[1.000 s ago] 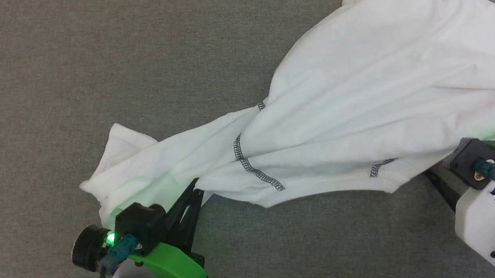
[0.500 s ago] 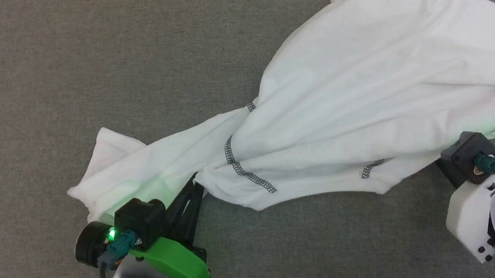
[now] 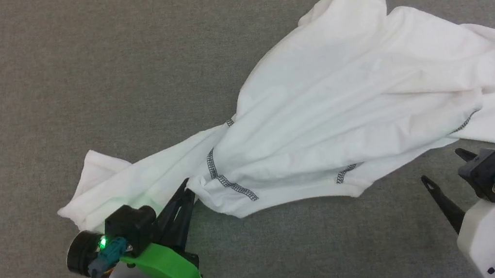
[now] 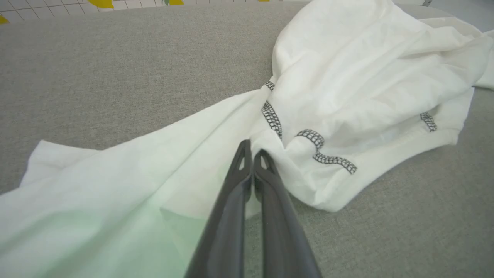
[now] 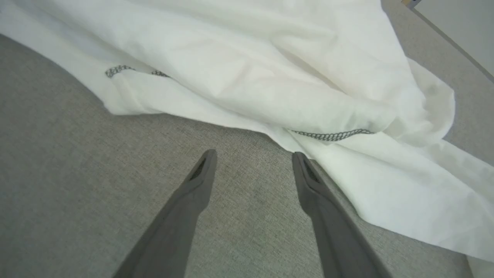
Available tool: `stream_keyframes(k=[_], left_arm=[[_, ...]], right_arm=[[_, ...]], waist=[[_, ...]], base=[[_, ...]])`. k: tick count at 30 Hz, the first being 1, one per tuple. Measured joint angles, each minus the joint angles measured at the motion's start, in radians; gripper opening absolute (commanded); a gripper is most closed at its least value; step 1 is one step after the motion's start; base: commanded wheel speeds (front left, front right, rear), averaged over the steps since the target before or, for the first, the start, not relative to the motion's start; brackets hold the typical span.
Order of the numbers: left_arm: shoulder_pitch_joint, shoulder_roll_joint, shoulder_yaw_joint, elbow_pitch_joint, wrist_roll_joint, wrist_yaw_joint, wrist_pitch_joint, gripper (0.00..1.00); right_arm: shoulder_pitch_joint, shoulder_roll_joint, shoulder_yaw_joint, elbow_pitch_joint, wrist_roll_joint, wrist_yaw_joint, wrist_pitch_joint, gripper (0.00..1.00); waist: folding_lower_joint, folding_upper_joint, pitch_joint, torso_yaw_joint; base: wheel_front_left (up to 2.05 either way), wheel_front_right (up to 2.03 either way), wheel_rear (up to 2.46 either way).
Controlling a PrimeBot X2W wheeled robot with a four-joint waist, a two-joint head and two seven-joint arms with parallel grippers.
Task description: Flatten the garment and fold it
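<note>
Left gripper [image 4: 251, 153] [image 3: 186, 190]: jaws pressed together, pinching a fold of the garment [image 3: 344, 95] [image 4: 366, 77] [image 5: 251, 58] beside a dark zigzag seam [image 4: 272, 116].

Right gripper [image 5: 252, 156] [image 3: 443, 166]: jaws wide apart, holding nothing, over the bare grey woven surface [image 3: 69, 62]. One finger [image 5: 305, 170] is just beside the garment's edge.

Garment: thin, soft white shirt. It lies crumpled and bunched across the surface, stretched in a narrow twist towards the left gripper and piled in loose folds towards the far right. It is not flattened.
</note>
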State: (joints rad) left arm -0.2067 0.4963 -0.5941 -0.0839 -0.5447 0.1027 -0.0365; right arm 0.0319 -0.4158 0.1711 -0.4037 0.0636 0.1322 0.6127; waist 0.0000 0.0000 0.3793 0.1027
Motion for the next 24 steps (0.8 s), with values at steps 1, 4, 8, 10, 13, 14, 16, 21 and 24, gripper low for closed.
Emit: stream_keyframes(k=[1, 4, 8, 10, 13, 14, 16, 21, 24], left_arm=[[0.003, 0.003, 0.001, -0.004, -0.001, 0.002, 0.0, 0.0], [0.005, 0.007, 0.003, -0.019, -0.001, 0.004, 0.0, 0.0], [0.003, 0.007, 0.001, -0.029, -0.001, 0.004, 0.0, 0.0], [0.001, 0.007, -0.001, -0.029, -0.001, 0.004, 0.0, 0.0], [0.001, 0.006, -0.002, -0.028, -0.001, 0.004, 0.0, 0.0], [0.001, 0.006, -0.002, -0.027, -0.001, 0.004, 0.0, 0.0], [0.001, 0.006, -0.003, -0.026, -0.001, 0.004, 0.0, 0.0], [0.001, 0.005, -0.005, -0.023, -0.001, 0.004, -0.002, 0.0], [0.001, 0.004, -0.006, -0.022, -0.002, 0.004, -0.009, 0.0]], right_arm=[[0.007, 0.0, -0.004, -0.004, 0.0, 0.0, 0.0, 1.0], [0.013, -0.011, -0.007, -0.005, -0.003, 0.0, 0.0, 1.0], [0.008, -0.04, 0.0, 0.007, -0.003, 0.0, -0.001, 1.0], [-0.007, -0.054, 0.003, 0.028, -0.009, 0.0, -0.006, 1.0], [-0.027, -0.065, 0.003, 0.042, -0.012, 0.0, -0.013, 1.0], [-0.033, -0.068, 0.002, 0.047, -0.012, 0.0, -0.015, 1.0], [-0.039, -0.077, 0.007, 0.053, -0.015, 0.0, -0.017, 1.0], [-0.054, -0.08, 0.008, 0.068, -0.019, 0.0, -0.019, 1.0], [-0.058, -0.083, 0.012, 0.08, -0.019, 0.0, -0.021, 1.0]], waist=[[0.0, 0.0, -0.003, -0.005], [0.0, 0.0001, -0.005, -0.014], [0.0, 0.0001, 0.009, -0.009], [0.0, 0.0, 0.02, 0.004], [0.0, 0.0001, 0.03, 0.018], [0.0, 0.0001, 0.033, 0.023], [0.0, 0.0001, 0.037, 0.031], [0.0, 0.0001, 0.045, 0.048], [0.0, 0.0001, 0.052, 0.054]], base=[[0.0, 0.0, 0.0], [0.0, 0.0, 0.0], [0.0, 0.0, 0.0], [0.0, 0.0, 0.0], [0.0, 0.0, 0.0], [0.0, 0.0, 0.0], [0.0, 0.0, 0.0], [0.0, 0.0, 0.0], [0.0, 0.0, 0.0]])
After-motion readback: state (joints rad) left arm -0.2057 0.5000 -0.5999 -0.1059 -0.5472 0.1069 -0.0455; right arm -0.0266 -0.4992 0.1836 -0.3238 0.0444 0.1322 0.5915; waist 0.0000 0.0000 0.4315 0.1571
